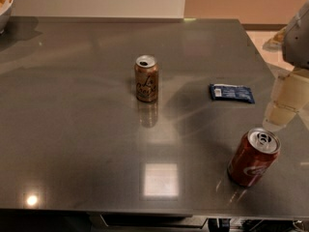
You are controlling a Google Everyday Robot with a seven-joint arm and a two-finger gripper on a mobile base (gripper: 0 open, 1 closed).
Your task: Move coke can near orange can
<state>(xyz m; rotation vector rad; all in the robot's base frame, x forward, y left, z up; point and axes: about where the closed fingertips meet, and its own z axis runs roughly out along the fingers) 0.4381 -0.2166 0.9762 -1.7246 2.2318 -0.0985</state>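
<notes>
Red coke can (253, 157) was logged ungrasped, gripper (280, 116) just beside it (state indeterminable); a grasp was judged due next.

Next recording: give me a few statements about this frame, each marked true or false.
1. The coke can touches the orange can. False: they stand well apart, with the coke can at the front right.
2. A blue packet lies right of the orange can. True.
3. The claw is at the orange can. False: it is at the right edge, close to the coke can.
4. The orange can stands upright. True.
</notes>
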